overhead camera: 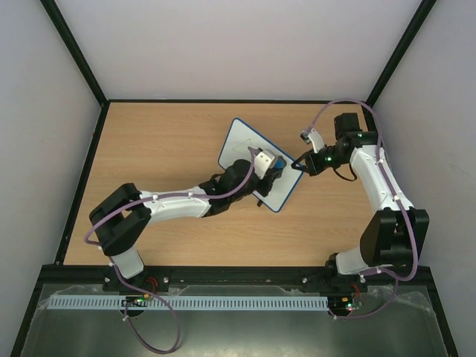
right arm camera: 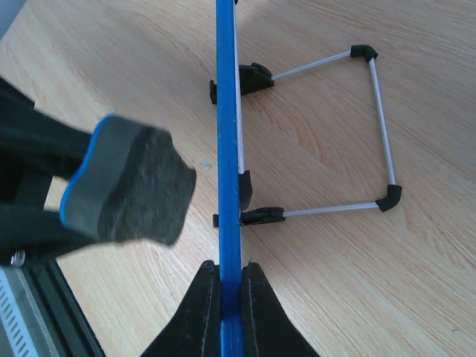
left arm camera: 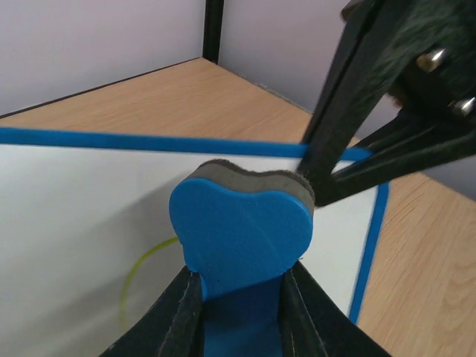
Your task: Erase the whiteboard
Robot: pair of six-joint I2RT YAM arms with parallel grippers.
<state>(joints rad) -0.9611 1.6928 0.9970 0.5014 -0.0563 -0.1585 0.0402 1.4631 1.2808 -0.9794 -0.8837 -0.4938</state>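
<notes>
The whiteboard (overhead camera: 245, 152), white with a thin blue rim, stands tilted mid-table on a wire stand (right arm camera: 379, 126). My left gripper (overhead camera: 269, 165) is shut on the blue eraser (left arm camera: 242, 230), whose grey felt side (right arm camera: 130, 186) is at the board face near its right edge. A faint yellow-green curved line (left arm camera: 137, 268) shows on the board (left arm camera: 74, 223) left of the eraser. My right gripper (overhead camera: 297, 163) is shut on the board's blue rim (right arm camera: 227, 149), pinching the edge between its fingers (right arm camera: 201, 312); it also shows in the left wrist view (left arm camera: 349, 126).
The wooden table (overhead camera: 163, 134) lies inside a frame of black posts and pale walls (overhead camera: 238, 44). The board's black feet (right arm camera: 253, 78) and wire stand rest on the wood behind it. A grey slotted rail (overhead camera: 223, 303) runs along the near edge.
</notes>
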